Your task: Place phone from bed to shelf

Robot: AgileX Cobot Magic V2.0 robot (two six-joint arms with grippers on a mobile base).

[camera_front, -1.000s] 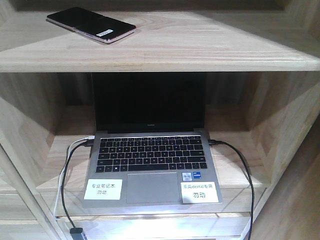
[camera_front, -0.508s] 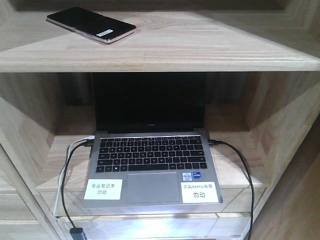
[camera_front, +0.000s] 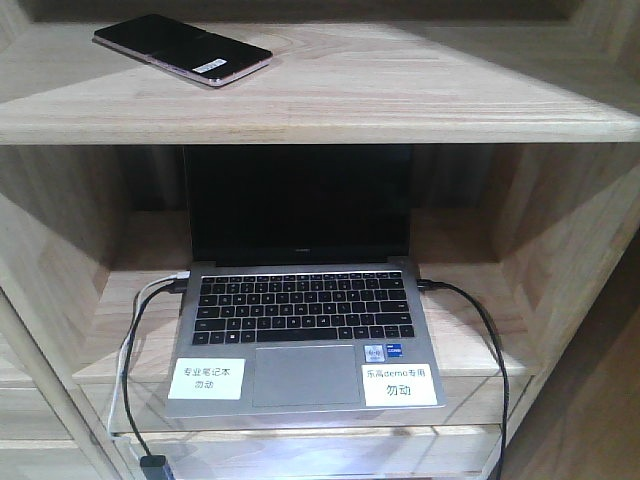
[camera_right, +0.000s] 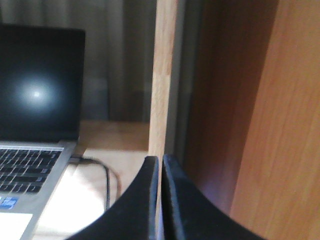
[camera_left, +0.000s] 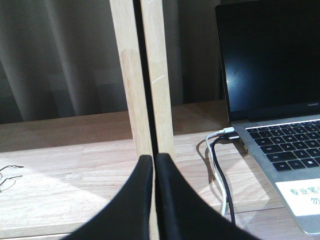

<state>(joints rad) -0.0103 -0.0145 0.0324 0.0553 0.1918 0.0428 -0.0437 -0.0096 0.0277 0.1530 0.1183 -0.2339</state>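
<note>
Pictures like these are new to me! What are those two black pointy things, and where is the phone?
A robot with two arms took these. The front camera looks at a wooden shelf. On its upper board lies the phone, flat, with nothing touching it. Below stands an open laptop with its screen dark and cables plugged into both sides. The other two pictures come from cameras on the robot's wrists. The black pointy things are its pinchers: the left end effector and the right end effector. Both are shut and hold nothing. Each points at an upright wooden post beside the laptop.
</note>
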